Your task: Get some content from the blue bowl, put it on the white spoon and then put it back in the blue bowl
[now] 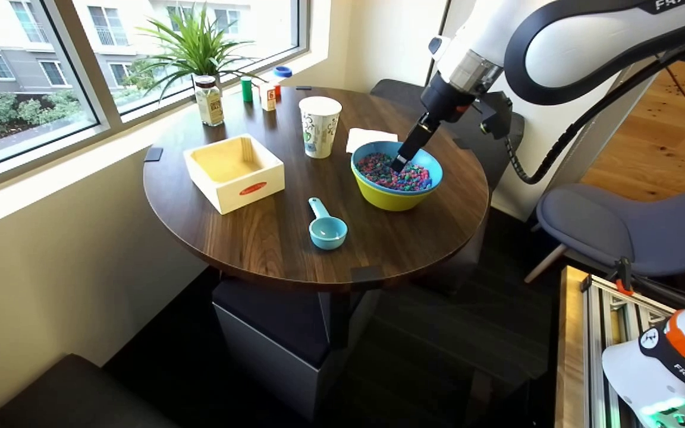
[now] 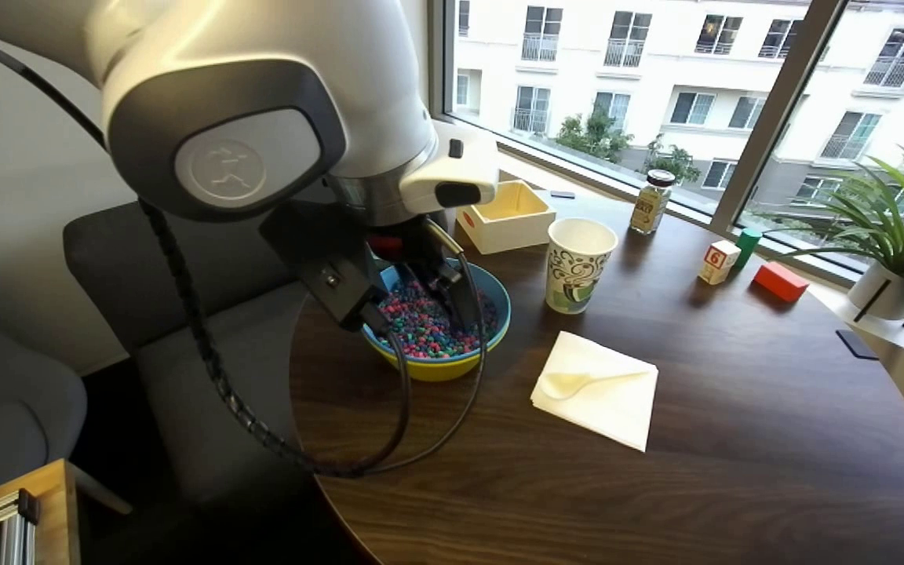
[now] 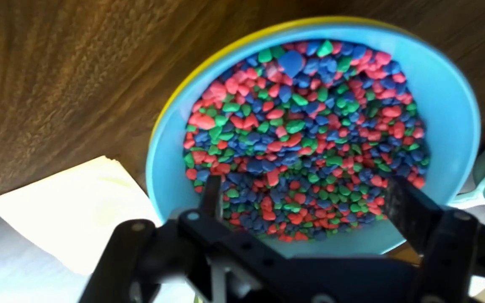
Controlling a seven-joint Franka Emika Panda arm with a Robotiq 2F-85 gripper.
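Dark round wooden table (image 1: 327, 178) beside a window (image 1: 88, 65), hand (image 3: 304, 183) agape over blue bowl (image 3: 451, 105).

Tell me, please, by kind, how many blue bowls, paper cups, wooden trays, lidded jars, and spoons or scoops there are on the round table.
Blue bowl: 1
Paper cup: 1
Wooden tray: 1
Lidded jar: 1
Spoons and scoops: 2 (white spoon, light-blue scoop)
Total: 6

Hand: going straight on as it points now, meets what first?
Most likely the multicoloured gravel in the blue bowl, below the open hand; whether hand and gravel touch is unclear.
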